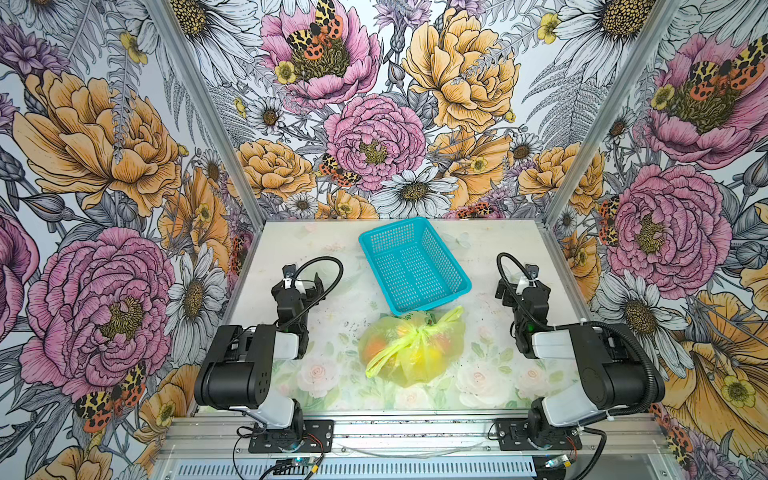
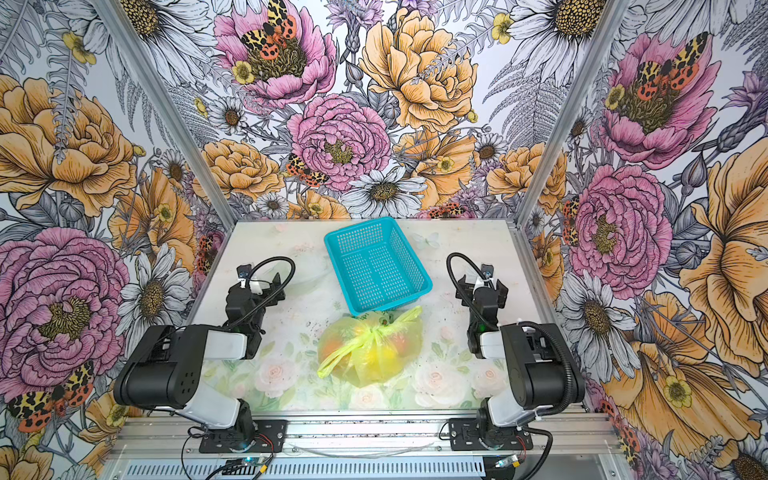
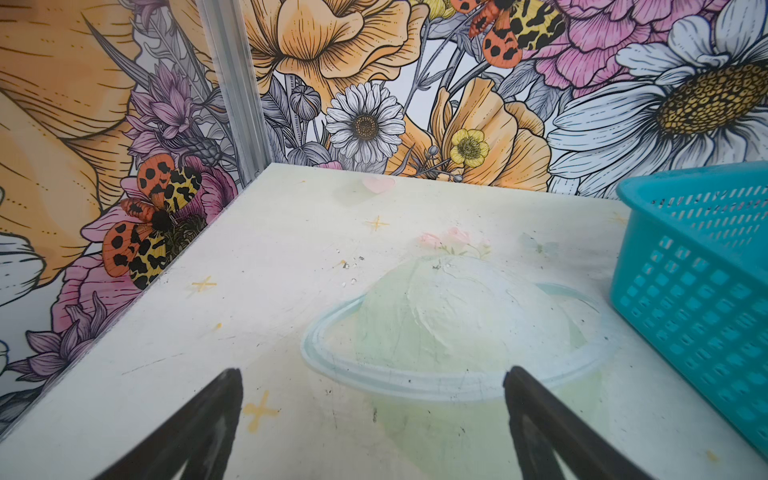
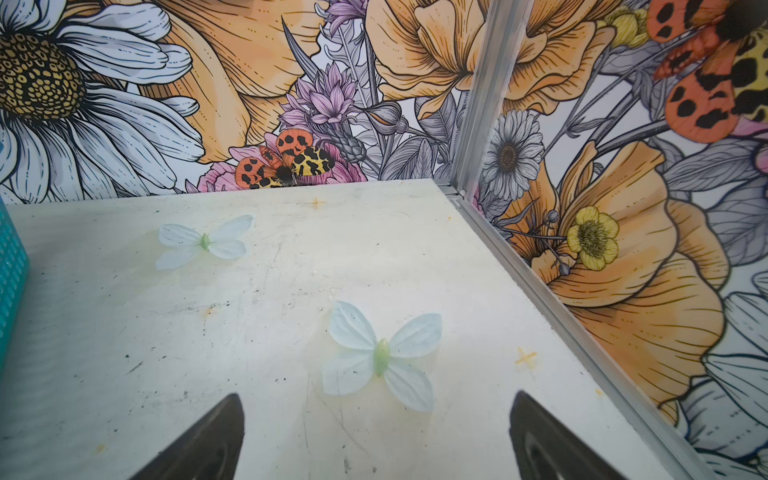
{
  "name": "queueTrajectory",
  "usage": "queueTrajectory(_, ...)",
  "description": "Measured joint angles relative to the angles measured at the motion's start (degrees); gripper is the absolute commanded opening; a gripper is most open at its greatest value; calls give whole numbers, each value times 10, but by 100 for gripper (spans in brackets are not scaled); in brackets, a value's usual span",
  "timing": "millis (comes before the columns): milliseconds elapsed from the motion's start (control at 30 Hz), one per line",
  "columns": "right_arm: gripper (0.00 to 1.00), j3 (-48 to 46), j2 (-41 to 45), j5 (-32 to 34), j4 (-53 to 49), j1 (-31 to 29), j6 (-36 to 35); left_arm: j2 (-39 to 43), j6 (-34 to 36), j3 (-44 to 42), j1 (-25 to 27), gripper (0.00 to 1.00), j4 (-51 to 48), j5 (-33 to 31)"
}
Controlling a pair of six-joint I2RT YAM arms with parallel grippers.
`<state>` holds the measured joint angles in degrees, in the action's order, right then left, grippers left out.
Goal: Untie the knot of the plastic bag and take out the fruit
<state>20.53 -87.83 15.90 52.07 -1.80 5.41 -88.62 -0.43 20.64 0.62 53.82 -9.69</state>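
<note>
A scuffed pale surface (image 1: 316,245) is lying between floral walls (image 1: 374,124), bag (image 1: 436,357) seemingly touching basket (image 1: 411,270). Left hand (image 3: 372,376) and right hand (image 4: 376,401) are hanging spread, empty.

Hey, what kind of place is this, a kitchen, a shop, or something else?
Probably a robot test booth: two black-and-white robot arms bolted to an aluminium rail, flower-print wall panels boxing in a small printed tabletop, and a tied yellow-green plastic bag beside a turquoise perforated plastic basket.
</note>
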Motion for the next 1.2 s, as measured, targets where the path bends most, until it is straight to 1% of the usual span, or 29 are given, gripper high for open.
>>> queueTrajectory(233,100,0,2,0,-1,0,0,0,0,0,0,99,0,0)
queueTrajectory(300,100,-1,20,2,-21,0,0,0,0,0,0,99,0,0)
queueTrajectory(367,99,-6,57,2,-39,0,0,0,1,0,0,99,0,0)
queueTrajectory(467,100,-16,136,10,-64,-4,4,13,11,0,4,99,-17,1)
queueTrajectory(567,99,-30,231,12,-100,-5,26,89,14,4,28,99,-95,-18)
queueTrajectory(633,100,-54,303,5,-103,-5,52,164,-15,34,37,99,-198,-19)
queueTrajectory(667,99,-68,337,-1,-108,-5,70,194,-30,54,32,99,-241,-5)
queueTrajectory(700,99,-83,381,-12,-123,-3,94,226,-52,76,19,99,-281,28)
queueTrajectory(767,99,-93,462,-40,-180,6,137,280,-91,97,-23,99,-306,128)
queueTrajectory(833,100,-89,549,-79,-250,16,184,326,-132,99,-60,99,-317,232)
queueTrajectory(933,99,-78,644,-155,-331,26,224,371,-178,99,-70,99,-359,349)
queueTrajectory(967,99,-76,665,-176,-350,26,236,382,-193,99,-70,99,-371,370)
queueTrajectory(1000,99,-75,692,-203,-369,26,250,397,-210,98,-70,99,-385,389)
queueTrajectory(1033,100,-75,714,-224,-387,26,263,416,-235,96,-70,99,-399,390)
queueTrajectory(1133,99,-73,759,-265,-438,26,310,472,-301,87,-72,99,-436,358)
queueTrajectory(1200,99,-72,771,-287,-462,26,335,515,-330,76,-81,99,-456,340)
